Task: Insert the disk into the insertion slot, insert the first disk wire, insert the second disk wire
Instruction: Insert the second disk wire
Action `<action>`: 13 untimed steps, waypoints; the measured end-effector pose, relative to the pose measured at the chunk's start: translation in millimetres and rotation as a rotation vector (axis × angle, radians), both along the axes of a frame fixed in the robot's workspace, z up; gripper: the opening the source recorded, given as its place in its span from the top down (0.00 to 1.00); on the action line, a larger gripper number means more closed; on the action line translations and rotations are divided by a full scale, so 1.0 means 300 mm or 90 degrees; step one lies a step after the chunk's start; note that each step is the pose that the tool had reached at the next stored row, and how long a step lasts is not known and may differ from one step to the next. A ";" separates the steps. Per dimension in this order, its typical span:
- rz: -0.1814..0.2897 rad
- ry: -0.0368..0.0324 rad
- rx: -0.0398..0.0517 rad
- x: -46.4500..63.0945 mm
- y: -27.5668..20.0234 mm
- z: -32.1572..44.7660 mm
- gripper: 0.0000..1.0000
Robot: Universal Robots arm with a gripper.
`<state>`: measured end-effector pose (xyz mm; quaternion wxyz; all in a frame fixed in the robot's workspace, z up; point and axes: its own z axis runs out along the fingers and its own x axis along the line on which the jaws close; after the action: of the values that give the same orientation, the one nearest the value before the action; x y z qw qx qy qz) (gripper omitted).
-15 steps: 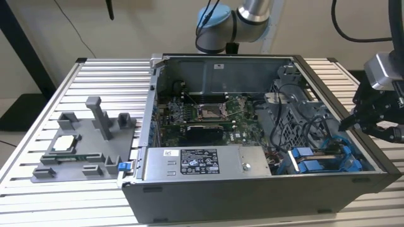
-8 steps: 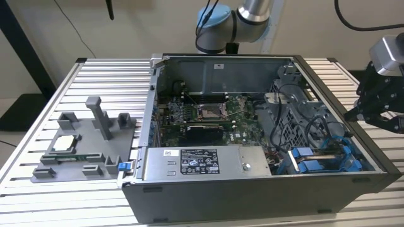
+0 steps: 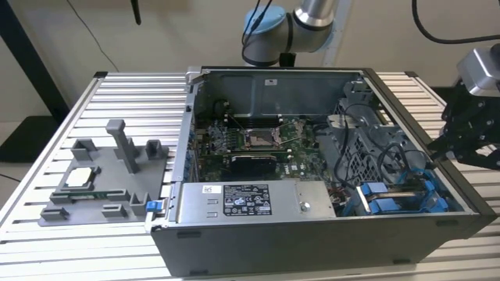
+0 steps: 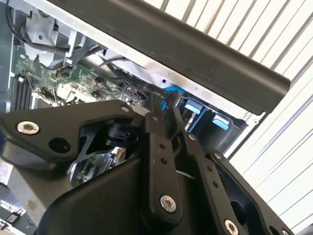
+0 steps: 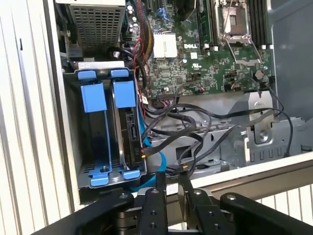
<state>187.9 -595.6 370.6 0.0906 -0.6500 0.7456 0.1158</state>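
We see the disk (image 5: pixel 128 128) seated in its slot, long axis running away from our gripper (image 5: pixel 172 182), whose fingers look nearly closed, possibly pinching a blue wire (image 5: pixel 151 164) beside it.

An open computer case (image 3: pixel 312 234) lay on a slatted metal table (image 3: pixel 133 105), with a green motherboard (image 3: pixel 258 143) on its floor and a grey power-supply box (image 3: pixel 250 202) along its near wall. At the exterior view's left, a grey fixture (image 3: pixel 102 187) stood on the table, a processor chip (image 3: pixel 81 177) resting on it.
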 end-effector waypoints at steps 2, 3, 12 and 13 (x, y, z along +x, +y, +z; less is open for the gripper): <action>0.000 -0.0002 -0.0022 0.009 0.000 -0.010 1.00; 0.001 -0.0005 -0.0032 0.015 0.000 -0.014 1.00; 0.003 -0.0067 -0.0219 0.025 0.001 -0.030 1.00; 0.003 -0.0067 -0.0221 0.025 0.000 -0.030 1.00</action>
<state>195.3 -595.5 361.6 0.0829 -0.6539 0.7454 0.0997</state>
